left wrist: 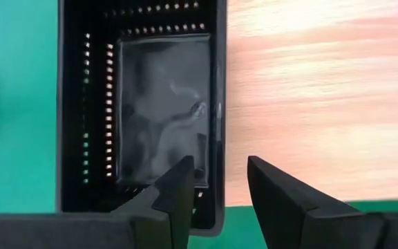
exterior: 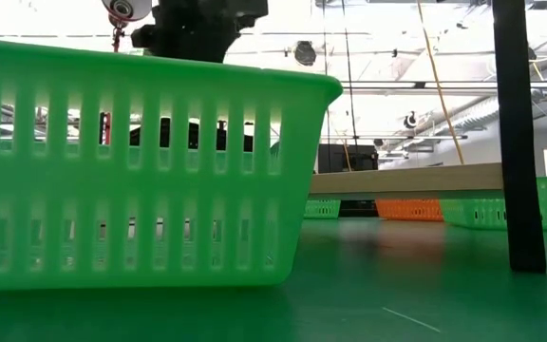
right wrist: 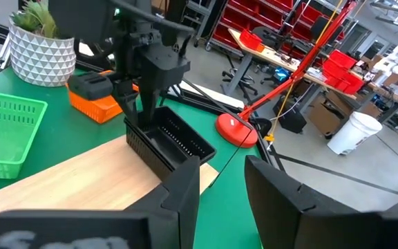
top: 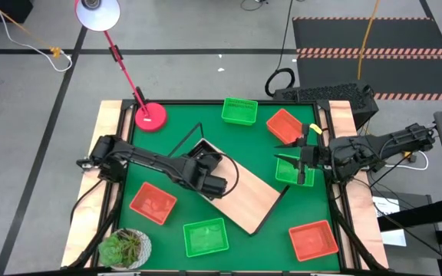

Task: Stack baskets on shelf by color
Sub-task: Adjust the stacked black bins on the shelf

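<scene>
Black basket (left wrist: 150, 104): on the shelf (top: 240, 201), at its end toward the table's far left corner.
Left gripper (left wrist: 220, 187): jaws parted, straddling the basket's side wall, not gripping.
Right gripper (right wrist: 221, 181): jaws apart, empty, near the table's right edge.

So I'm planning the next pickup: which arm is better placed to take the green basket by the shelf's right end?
Probably the right. Its tool hovers over that green basket, jaws open. The left tool straddles the black basket's wall at the shelf's other end.
</scene>
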{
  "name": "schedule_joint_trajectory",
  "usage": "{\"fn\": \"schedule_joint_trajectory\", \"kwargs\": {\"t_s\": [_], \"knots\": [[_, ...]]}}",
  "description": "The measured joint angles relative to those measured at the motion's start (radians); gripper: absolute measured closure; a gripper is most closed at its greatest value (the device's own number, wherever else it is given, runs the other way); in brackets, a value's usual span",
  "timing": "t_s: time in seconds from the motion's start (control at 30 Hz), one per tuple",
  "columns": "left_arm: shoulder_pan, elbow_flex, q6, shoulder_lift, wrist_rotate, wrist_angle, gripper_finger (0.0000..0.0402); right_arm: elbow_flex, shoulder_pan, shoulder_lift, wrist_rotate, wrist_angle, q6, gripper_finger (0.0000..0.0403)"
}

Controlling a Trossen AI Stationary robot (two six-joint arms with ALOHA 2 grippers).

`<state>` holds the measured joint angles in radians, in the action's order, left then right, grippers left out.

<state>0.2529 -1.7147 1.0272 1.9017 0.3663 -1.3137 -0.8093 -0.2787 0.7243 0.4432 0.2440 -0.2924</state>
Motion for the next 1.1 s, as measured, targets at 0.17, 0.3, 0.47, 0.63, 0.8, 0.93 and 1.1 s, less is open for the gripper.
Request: {"fn": "schedule_joint_trajectory", "kwargs": {"t_s": [0.17, 0.3, 0.47, 0.63, 0.8, 0.93, 1.1], "knots": [[0.036, -0.031, -0.074, -0.055, 0.076, 0.008, 0.0264, 0.000, 0.006, 0.050, -0.041, -0.060, 0.045, 0.0294], [0.083, -0.031, -0.140, -0.120, 0.256, 0.007, 0.0264, -0.001, 0.031, 0.155, -0.146, -0.146, 0.061, 0.0294], [0.142, -0.028, -0.189, -0.188, 0.440, 0.005, 0.0263, -0.001, 0.092, 0.343, -0.289, -0.267, 0.072, 0.0311], [0.184, -0.025, -0.205, -0.211, 0.508, -0.003, 0.0263, -0.001, 0.165, 0.520, -0.422, -0.396, 0.094, 0.0342], [0.195, -0.025, -0.250, -0.209, 0.537, -0.019, 0.0263, -0.001, 0.242, 0.656, -0.501, -0.489, 0.098, 0.0378], [0.185, -0.025, -0.268, -0.209, 0.544, -0.020, 0.0263, -0.001, 0.293, 0.757, -0.500, -0.571, 0.098, 0.0400], [0.187, -0.025, -0.269, -0.209, 0.546, -0.023, 0.0263, -0.001, 0.341, 0.849, -0.559, -0.641, 0.097, 0.0400]]}}
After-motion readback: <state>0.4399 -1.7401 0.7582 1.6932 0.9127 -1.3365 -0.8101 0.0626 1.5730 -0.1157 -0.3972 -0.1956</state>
